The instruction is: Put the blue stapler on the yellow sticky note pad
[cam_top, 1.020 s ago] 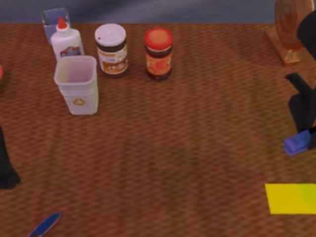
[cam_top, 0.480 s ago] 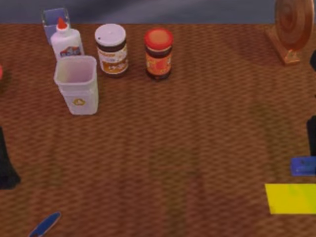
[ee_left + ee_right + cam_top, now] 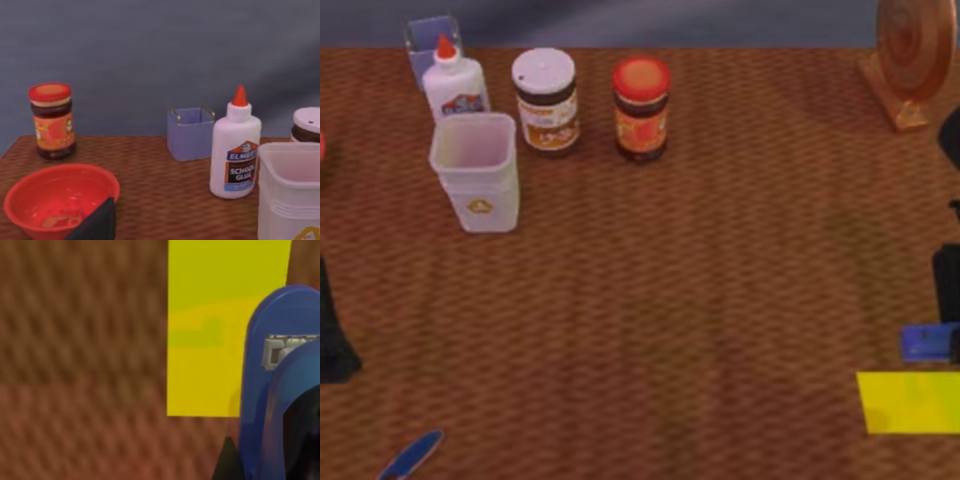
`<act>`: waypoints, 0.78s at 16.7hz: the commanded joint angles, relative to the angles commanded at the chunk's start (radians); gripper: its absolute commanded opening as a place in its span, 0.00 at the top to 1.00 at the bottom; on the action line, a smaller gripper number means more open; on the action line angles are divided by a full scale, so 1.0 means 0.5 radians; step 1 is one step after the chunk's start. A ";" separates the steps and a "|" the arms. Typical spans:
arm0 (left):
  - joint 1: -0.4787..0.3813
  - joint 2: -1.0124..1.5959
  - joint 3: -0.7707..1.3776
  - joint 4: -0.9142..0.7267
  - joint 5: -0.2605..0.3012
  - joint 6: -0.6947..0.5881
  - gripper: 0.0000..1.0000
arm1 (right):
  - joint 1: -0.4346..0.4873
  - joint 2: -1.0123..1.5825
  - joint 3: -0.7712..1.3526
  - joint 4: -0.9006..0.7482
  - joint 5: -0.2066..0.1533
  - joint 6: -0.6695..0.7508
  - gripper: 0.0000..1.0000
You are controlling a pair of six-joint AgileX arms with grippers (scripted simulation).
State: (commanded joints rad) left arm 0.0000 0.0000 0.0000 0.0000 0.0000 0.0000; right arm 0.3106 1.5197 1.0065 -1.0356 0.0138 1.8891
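Note:
My right gripper is shut on the blue stapler at the table's right edge. It holds the stapler just behind the back edge of the yellow sticky note pad. In the right wrist view the blue stapler fills the side of the picture, with one dark fingertip beside it. The yellow sticky note pad lies beyond on the brown table, partly covered by the stapler's nose. My left gripper stays parked at the left edge, open, and one of its dark fingers shows.
At the back left stand a white tub, a glue bottle, a purple box and two jars. A wooden target stands back right, a dark-blue pen front left, a red bowl near my left gripper.
My right gripper carried the blue stapler toward the table's front, closer to the yellow pad, and the stapler turned level. The left arm has not moved.

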 joint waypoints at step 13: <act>0.000 0.000 0.000 0.000 0.000 0.000 0.00 | -0.001 0.291 -0.428 0.728 0.000 -0.003 1.00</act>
State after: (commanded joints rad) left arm 0.0000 0.0000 0.0000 0.0000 0.0000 0.0000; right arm 0.3100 1.6650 0.7923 -0.6715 0.0140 1.8874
